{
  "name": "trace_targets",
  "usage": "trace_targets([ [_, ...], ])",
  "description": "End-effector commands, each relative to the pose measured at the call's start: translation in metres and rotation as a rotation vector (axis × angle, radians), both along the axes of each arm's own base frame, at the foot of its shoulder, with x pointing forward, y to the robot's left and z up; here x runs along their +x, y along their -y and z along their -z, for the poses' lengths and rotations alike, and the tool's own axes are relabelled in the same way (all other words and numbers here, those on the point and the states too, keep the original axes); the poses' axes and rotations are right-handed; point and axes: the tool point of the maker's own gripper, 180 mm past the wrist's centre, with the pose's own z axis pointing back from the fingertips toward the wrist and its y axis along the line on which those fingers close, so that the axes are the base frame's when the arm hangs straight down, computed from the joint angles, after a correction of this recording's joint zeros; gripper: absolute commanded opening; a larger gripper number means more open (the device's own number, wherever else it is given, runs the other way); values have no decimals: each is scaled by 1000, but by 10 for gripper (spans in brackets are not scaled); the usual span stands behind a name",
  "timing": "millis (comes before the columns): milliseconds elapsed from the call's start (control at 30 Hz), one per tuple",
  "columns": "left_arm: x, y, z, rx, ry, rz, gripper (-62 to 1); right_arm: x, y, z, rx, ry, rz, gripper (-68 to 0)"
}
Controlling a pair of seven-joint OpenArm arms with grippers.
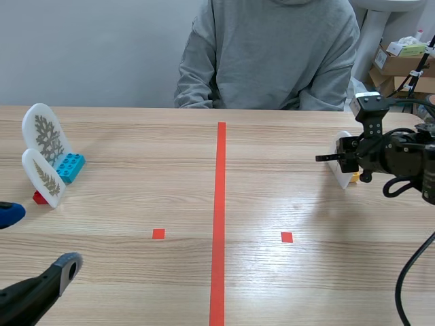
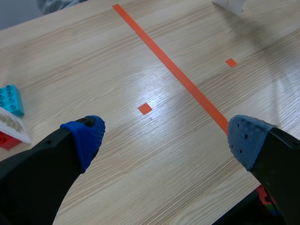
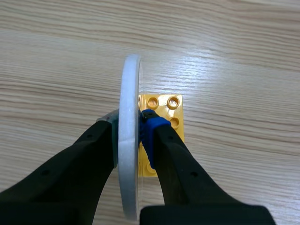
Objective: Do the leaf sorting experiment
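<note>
Closest in, the right gripper (image 3: 129,123) is clamped on a white leaf plaque (image 3: 129,79) seen edge-on, with one finger against each face. A yellow brick (image 3: 165,104) sits at the plaque's base. In the scene view this pair is at the right of the tabletop (image 1: 136,285), well right of the orange-red tape line (image 1: 219,204). The left gripper (image 2: 164,136) hovers low over the near left corner, its blue pads (image 2: 89,136) spread wide with nothing between them. Far left stand two more plaques – a taller plaque (image 1: 46,132) on a blue brick (image 1: 70,166), and just in front of it a smaller plaque (image 1: 44,178) on a red brick (image 1: 39,197). A person (image 1: 268,54) in a grey sweatshirt sits across the tabletop.
</note>
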Motion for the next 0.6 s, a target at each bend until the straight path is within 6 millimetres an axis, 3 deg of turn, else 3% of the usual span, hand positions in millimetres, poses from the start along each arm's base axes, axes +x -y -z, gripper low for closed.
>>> trace_targets([
  [0, 2, 2, -4, -19, 12, -3, -50, 11, 11, -21, -20, 54, 10, -639],
  [133, 2, 2, -4, -19, 12, -3, -50, 11, 17, -20, -32, 50, 28, -582],
  [200, 2, 2, -4, -19, 12, -3, -50, 10, 20, -19, -39, 39, 36, -512],
  [400, 2, 2, -4, -19, 13, -3, -50, 8, 31, -20, -54, 33, 47, -119],
  [433, 2, 2, -4, -19, 13, -3, -50, 7, 33, -20, -55, 28, 49, -82],
  [567, 2, 2, -4, -19, 13, -3, -50, -2, 46, -14, -52, -35, 64, -71],
])
